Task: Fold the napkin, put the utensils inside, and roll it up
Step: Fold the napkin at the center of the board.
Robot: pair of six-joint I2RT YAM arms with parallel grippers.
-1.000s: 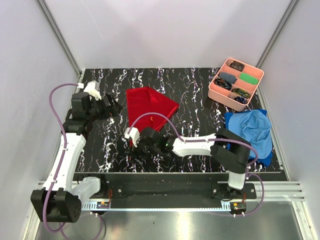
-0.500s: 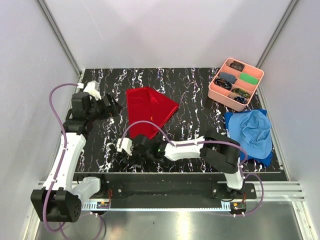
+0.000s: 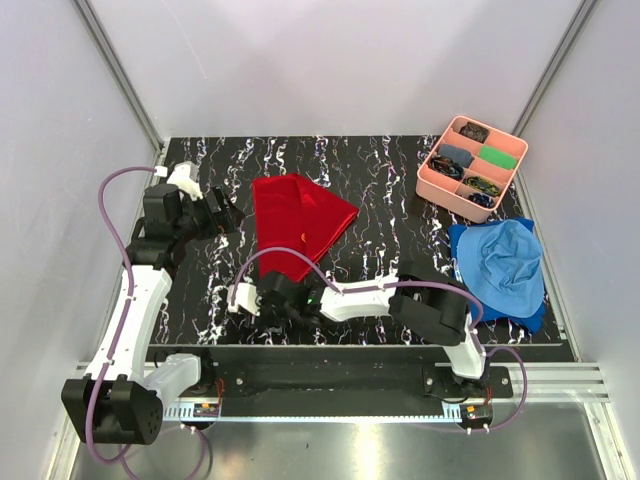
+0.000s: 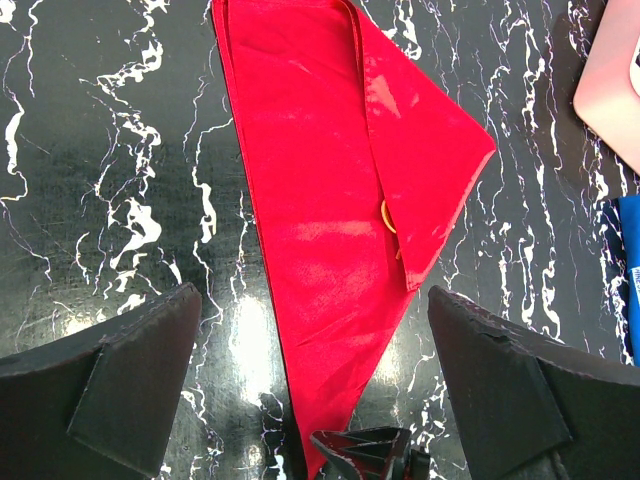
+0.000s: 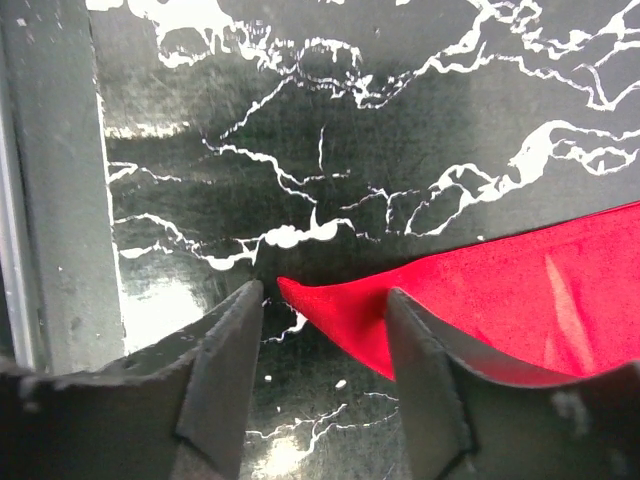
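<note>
Right gripper unclenched, jaws straddling napkin near tip. Left gripper spread wide, empty, beside napkin. Yellow-orange print peeks from fold.

Bright red napkin on a black table veined with white marbling, a glint of yellow-orange print at its fold. The tray is pink, the cloth light and darker blue.

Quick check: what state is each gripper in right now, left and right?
Left gripper: open, holding nothing.
Right gripper: open, jaws either side of the napkin tip, not clamped.
</note>
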